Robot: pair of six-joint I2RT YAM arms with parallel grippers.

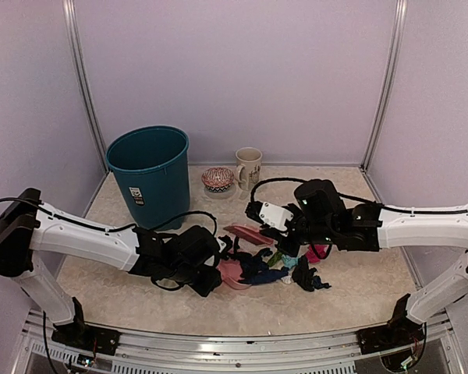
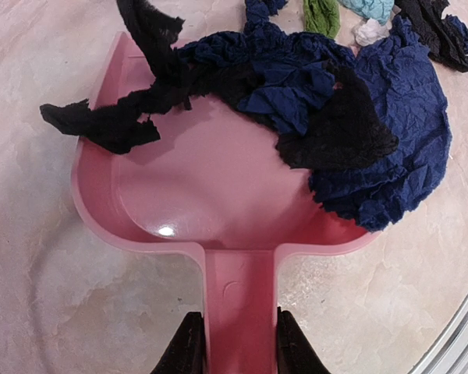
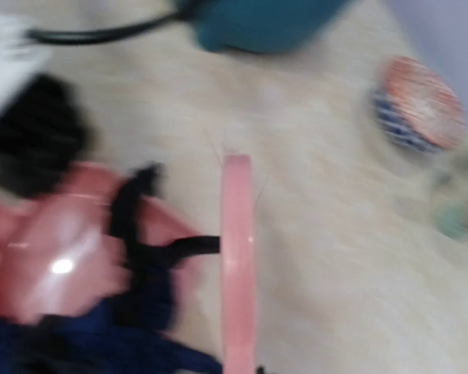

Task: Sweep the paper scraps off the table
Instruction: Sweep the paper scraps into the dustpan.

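Table [image 1: 359,300]: beige and mottled; it carries everything here.
Bin [image 1: 150,175]: teal, upright, at the far left, well apart from the pile.
Dustpan [image 2: 195,195]: pink, flat on the table, with its mouth towards the pile.
Brush [image 1: 248,232]: pink, just beyond the dustpan; the right wrist view is blurred, so I cannot tell where its bristles are.
Left gripper [image 2: 234,347]: narrow, closed on the dustpan handle.
Right gripper [image 1: 290,248]: closed on the brush handle, above the pile.
Scraps [image 2: 378,136]: navy and black ones lie in the dustpan mouth and over its edges. Others, green, pale and black, lie on the table just beyond it.
Risk 1: one black strip hangs over the dustpan's side wall, and the big navy piece lies half outside. If the dustpan is lifted now, both may slide back onto the table.
Risk 2: a hard brush stroke could push the loose scraps around the dustpan instead of into it.
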